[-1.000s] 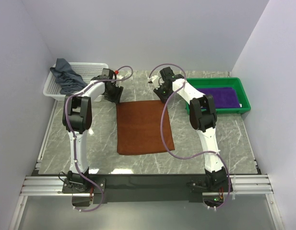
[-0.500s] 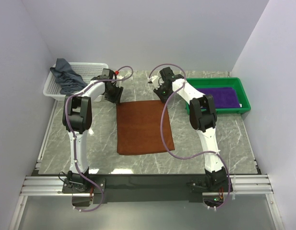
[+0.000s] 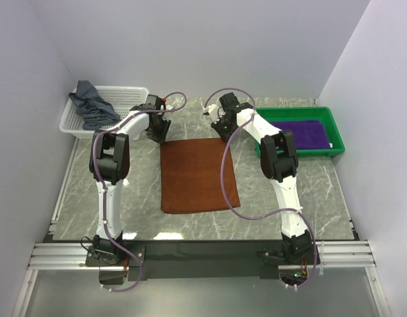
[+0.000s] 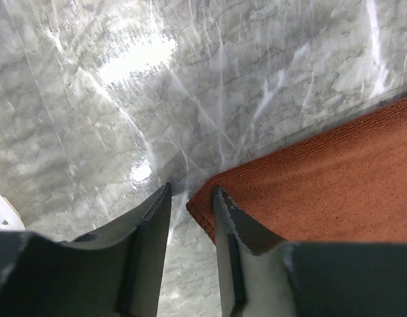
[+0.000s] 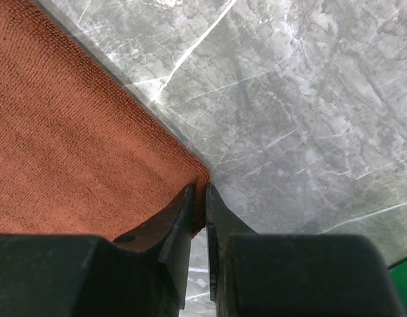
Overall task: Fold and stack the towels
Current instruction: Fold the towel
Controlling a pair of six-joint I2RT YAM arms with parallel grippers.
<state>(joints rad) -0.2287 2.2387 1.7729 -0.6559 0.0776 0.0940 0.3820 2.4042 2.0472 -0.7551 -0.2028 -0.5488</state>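
- At the far left corner of the rust-brown towel (image 3: 198,175), the left gripper (image 4: 192,191) has edged in from beside the white basket (image 3: 127,92) over the last second. Its jaws have narrowed but are still spread, straddling the corner tip with bare marble showing beside the cloth.
- Across the middle, the towel lies flat and unfolded on the table (image 3: 289,191), unmoved.
- At the far right corner, the right gripper (image 5: 198,190) has hardly shifted. Its jaws are almost pressed together, pinching the corner.
- Judging by this, the first fold can start once the left jaws finish closing.
- Rightmost, a purple towel (image 3: 302,134) already lies in the green tray (image 3: 292,111).
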